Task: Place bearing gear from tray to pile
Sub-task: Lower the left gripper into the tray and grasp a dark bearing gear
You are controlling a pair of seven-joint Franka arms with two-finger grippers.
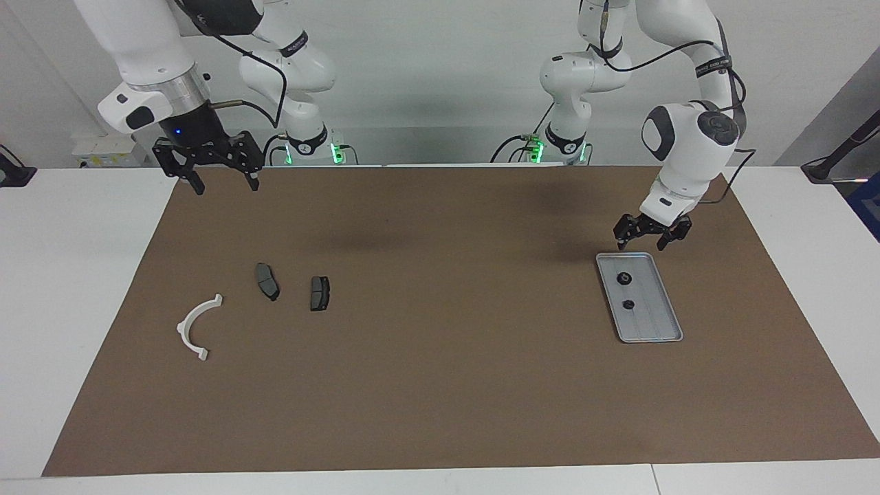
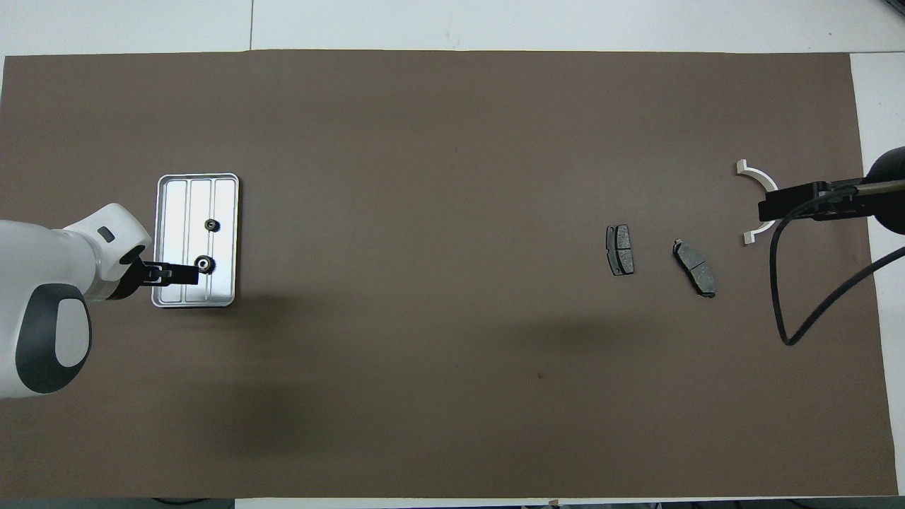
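**Left tool above the tray's near end, both gears in place**

The tray (image 1: 639, 297) lies flat on the brown mat (image 1: 440, 330) toward the left arm's end of the counter (image 1: 69, 275). Two small dark bearing gears rest in it: the larger gear (image 1: 624, 278) nearer to the robots, the smaller gear (image 1: 628, 304) just farther along the same ridge. The left tool (image 1: 647, 240) hangs over the tray's end nearest the robots, its fingers spread apart and gripping nothing; in the facing view it is clear of the tray, not touching either gear.

The pile sits toward the right arm's end of the mat, well apart from the tray: a white half-ring bracket (image 1: 196, 326) and two dark grey pads, one pad (image 1: 267, 281) beside the bracket and the other pad (image 1: 320, 293) beside that, toward the mat's middle. None of the three touch.

The right tool (image 1: 222, 181) waits raised over the pile, fingers wide apart, empty
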